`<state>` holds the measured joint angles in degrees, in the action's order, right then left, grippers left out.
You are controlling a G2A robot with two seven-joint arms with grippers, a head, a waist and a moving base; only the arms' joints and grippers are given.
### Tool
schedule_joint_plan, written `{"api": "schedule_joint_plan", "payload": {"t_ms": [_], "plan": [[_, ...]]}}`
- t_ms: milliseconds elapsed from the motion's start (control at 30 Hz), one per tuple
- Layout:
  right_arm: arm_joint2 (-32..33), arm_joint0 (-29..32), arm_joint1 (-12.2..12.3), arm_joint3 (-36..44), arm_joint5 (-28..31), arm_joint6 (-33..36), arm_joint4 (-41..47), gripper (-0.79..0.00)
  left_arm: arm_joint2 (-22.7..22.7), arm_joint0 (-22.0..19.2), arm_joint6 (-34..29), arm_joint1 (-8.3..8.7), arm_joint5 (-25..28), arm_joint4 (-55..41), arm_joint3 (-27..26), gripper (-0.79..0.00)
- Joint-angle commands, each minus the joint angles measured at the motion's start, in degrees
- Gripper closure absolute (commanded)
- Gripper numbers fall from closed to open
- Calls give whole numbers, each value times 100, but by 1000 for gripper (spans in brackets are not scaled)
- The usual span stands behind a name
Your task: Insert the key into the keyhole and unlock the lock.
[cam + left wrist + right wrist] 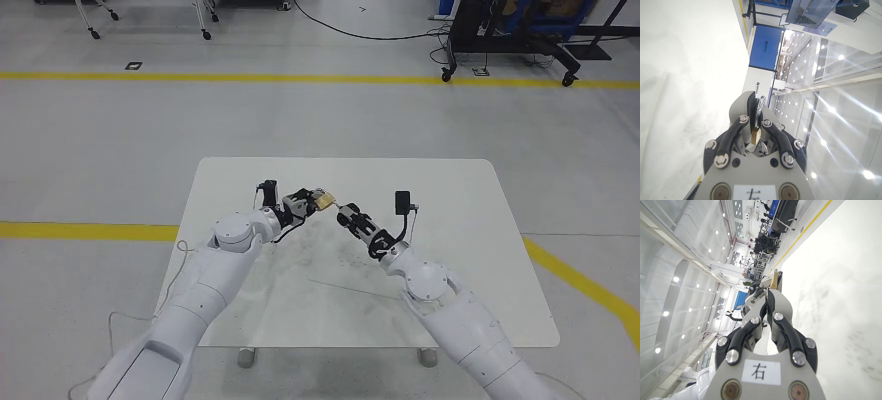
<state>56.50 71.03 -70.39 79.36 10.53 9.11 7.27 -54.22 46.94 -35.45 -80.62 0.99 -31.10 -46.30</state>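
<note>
- Top view: the left fingers (300, 203) and right fingers (350, 216) meet tip to tip over the middle of the white bench (450, 300), and the brass lock (322, 200) sits at the left fingers' tips
- Left wrist view: the left fingers (738, 108) pinch the lock (755, 136); its silver shackle (761, 105) is between their tips and the brass body sticks out from them, toward the right gripper
- Right wrist view: the right fingers (783, 302) are pressed together on the key (769, 290), seen as a thin metal edge between the pads; the lock (775, 281) is just beyond their tips
- The spot where key meets lock, just beyond the right fingers' tips, is too small to make out, so I cannot tell whether the key is in the keyhole
- Well beyond both pairs of fingers, past the bench, are a yellow floor line (300, 78) and a black wheeled frame (510, 45); a blue panel (764, 51) stands beyond the left fingers' tips
</note>
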Motion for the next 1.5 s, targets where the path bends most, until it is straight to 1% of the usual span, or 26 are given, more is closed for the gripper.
{"api": "schedule_joint_plan", "payload": {"t_ms": [0, 267, 500, 900, 1267, 1467], "plan": [[-25, -16, -18, -16, -55, 16, -20, 0, -18, -2, -27, -6, 6, -14, 15, 0], [-28, -12, -68, -8, -211, 24, -140, 0, -79, -30, -82, -31, 36, -4, 79, 0], [81, 96, -78, 60, -160, 45, -147, 0, -111, -44, 72, -40, 145, 189, 108, 0], [115, 54, -142, 22, -358, 55, -251, 0, -145, -44, -125, -77, 72, 204, 132, 0], [143, 42, -198, -39, -373, 101, -303, 0, -157, -61, -137, -113, 40, 290, 171, 0], [216, 113, -186, 37, -300, 366, -378, 0, -195, -79, -101, -113, 59, 401, 195, 0]]}}
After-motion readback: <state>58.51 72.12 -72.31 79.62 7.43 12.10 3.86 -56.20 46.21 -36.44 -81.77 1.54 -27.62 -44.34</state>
